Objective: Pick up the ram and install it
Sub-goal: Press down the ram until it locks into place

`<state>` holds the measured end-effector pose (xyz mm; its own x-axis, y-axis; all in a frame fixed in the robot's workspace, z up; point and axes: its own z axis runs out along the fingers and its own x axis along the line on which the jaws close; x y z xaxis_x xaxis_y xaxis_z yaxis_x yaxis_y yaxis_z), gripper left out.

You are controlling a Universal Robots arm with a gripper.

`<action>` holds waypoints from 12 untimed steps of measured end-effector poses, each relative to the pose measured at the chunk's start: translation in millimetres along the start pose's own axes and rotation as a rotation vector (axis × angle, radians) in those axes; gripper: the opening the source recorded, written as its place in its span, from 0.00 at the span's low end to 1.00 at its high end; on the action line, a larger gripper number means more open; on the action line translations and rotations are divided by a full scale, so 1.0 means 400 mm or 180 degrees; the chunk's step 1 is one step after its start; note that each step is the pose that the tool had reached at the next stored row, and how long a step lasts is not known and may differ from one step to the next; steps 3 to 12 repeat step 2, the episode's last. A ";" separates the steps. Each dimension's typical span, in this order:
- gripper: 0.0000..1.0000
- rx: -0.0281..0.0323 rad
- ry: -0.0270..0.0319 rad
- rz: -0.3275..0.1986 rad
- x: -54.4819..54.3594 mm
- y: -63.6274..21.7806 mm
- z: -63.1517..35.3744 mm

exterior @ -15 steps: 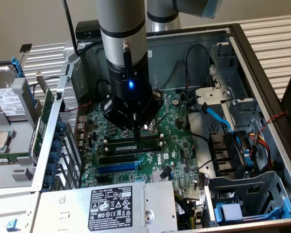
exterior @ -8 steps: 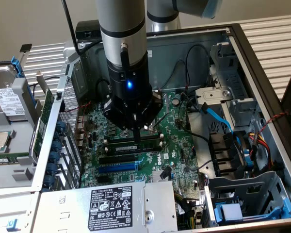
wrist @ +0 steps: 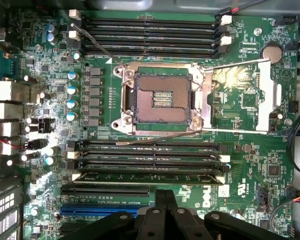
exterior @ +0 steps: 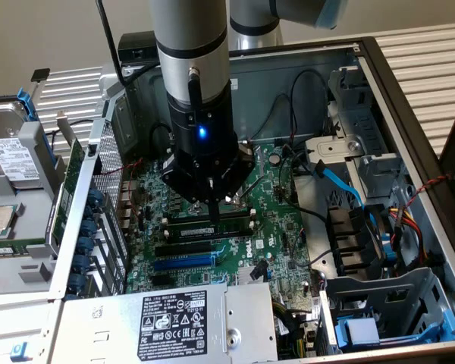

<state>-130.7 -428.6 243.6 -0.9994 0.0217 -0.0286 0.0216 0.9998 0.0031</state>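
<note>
The claw point(exterior: 212, 206) is seen fully closed, its fingers pressed together with nothing between them, just above the ram point(exterior: 212, 227). The ram lies along a memory slot near the middle of the motherboard point(exterior: 277, 227), just beyond the blue slot point(exterior: 183, 262) on the side toward the processor socket point(wrist: 160, 100). In the wrist view the ram point(wrist: 147, 176) fills the slot of the lower bank nearest the claw point(wrist: 165, 210), running from one white latch point(wrist: 76, 176) to the other.

Judgement: the pick-up is done and the stick is in its slot; the closed fingers appear placed to press it home.

Full seating cannot be confirmed. Whether the latches have snapped shut is too small to tell. Contact between fingertips and the stick's upper edge is hidden by the claw body in the exterior view. The other slots look empty.
</note>
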 end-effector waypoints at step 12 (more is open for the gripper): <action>0.11 0.0000 0.0000 0.0005 0.000 0.000 0.000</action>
